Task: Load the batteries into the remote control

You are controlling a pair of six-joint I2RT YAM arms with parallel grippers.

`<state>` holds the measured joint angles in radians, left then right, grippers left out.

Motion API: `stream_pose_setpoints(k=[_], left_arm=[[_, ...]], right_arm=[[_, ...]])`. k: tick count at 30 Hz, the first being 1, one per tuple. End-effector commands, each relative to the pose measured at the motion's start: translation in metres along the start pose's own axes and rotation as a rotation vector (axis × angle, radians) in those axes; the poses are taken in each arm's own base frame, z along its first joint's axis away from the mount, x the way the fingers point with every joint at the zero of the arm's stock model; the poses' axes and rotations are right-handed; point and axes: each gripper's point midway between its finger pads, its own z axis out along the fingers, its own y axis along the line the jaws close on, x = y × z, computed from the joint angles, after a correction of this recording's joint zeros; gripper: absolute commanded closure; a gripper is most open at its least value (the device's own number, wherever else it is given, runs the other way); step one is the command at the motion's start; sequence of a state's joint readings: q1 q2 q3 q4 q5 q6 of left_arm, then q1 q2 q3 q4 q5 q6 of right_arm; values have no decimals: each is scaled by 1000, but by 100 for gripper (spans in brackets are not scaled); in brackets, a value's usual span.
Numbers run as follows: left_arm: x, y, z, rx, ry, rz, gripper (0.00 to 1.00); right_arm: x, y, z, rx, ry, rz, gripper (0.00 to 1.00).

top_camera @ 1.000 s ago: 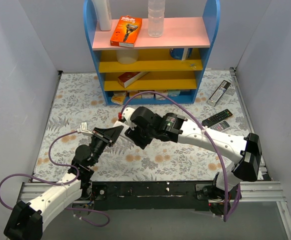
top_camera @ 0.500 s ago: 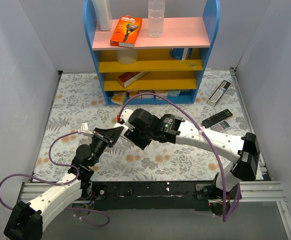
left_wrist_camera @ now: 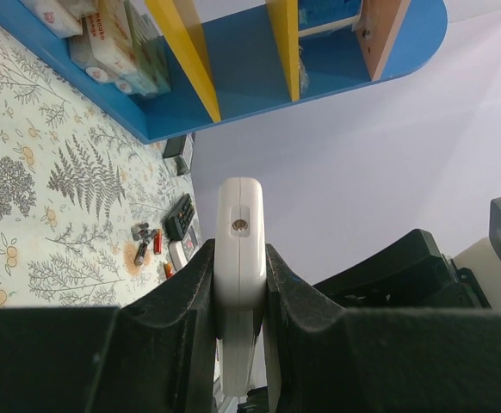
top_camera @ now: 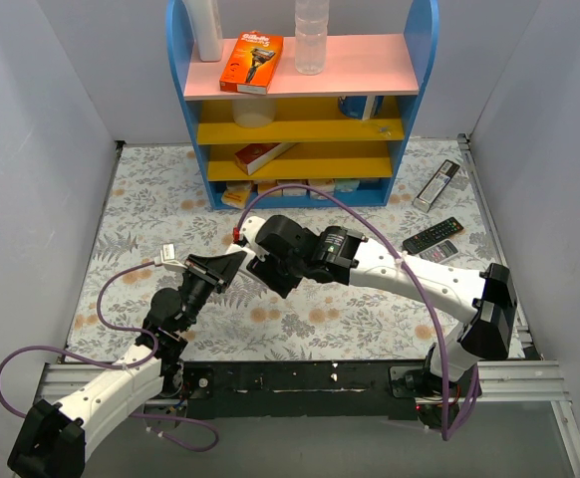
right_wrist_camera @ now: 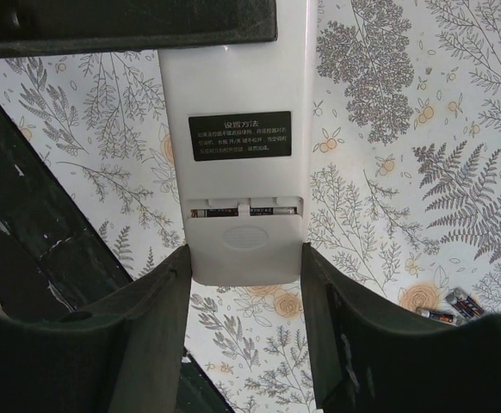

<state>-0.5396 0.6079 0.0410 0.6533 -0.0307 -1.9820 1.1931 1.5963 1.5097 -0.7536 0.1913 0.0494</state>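
The left gripper (left_wrist_camera: 239, 258) squeezes the white remote (left_wrist_camera: 239, 211) tight above the table (right_wrist_camera: 388, 129), two batteries (right_wrist_camera: 242, 210) show in its back slot, spare batteries (right_wrist_camera: 454, 304) lie on the table, and the right gripper (right_wrist_camera: 246, 254) has a finger on each side of the remote's end, but I cannot tell if they press it.

Remote control (right_wrist_camera: 242, 172) between jaws; batteries (right_wrist_camera: 457, 305) on table (right_wrist_camera: 388, 129)

L hand (left_wrist_camera: 239, 277) | clamped on white remote (left_wrist_camera: 239, 215), edge-on | batts (left_wrist_camera: 147, 243) on mat (left_wrist_camera: 44, 172)
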Motion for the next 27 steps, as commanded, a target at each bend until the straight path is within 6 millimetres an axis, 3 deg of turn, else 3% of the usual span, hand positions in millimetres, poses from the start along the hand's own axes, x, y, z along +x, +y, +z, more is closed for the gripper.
stream_pose_setpoints(k=[1, 27], left_arm=[[-3, -20, -4, 79, -6, -123, 100], [-5, -24, -7, 90, -11, -239, 100]], right_arm=[[-16, 2, 0, -7, -39, 21, 68], [-20, -1, -1, 1, -95, 27, 62]])
